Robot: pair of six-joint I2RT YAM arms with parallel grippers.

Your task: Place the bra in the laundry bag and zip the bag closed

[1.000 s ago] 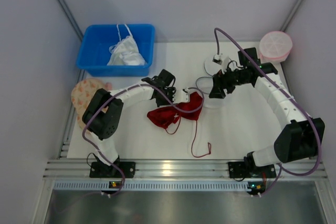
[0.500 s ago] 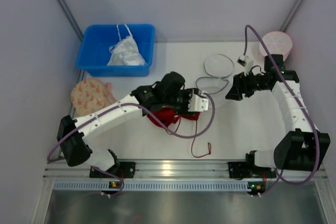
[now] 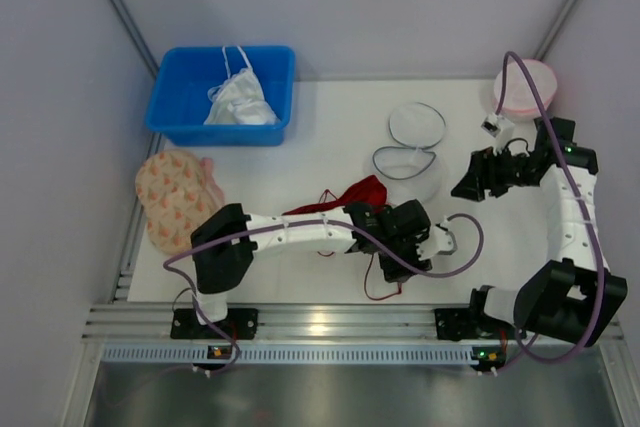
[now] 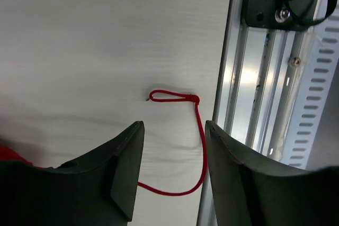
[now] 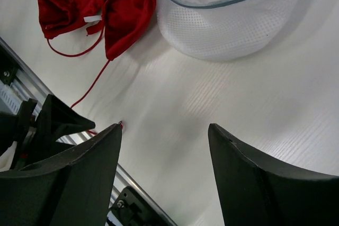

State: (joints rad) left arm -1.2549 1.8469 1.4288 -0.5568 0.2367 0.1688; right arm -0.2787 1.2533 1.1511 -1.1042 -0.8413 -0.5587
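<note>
Bra pickup step, nothing bagged, zip not started.
My left pincer (image 4: pixel 172 125) is spread and empty over the tabletop (image 4: pixel 106 35) by the front rail, with the strap loop (image 4: pixel 172 97) just ahead of the jaws. My right pincer (image 5: pixel 163 128) is spread and empty too. The bra (image 5: pixel 100 3) lies flat just beside the laundry bag (image 5: pixel 228 30), whose mouth gapes. Next, probably: pinch strap or cup, lift, feed into the opening, watch the trailing string.

Bystanders on the white table

A blue bin (image 3: pixel 172 107) at the far left holds a crumpled white garment (image 3: pixel 240 99). A beige patterned disc (image 3: pixel 178 197) lies near it at the left edge. A pink round mesh bag (image 3: pixel 522 93) sits in the far right corner.
</note>
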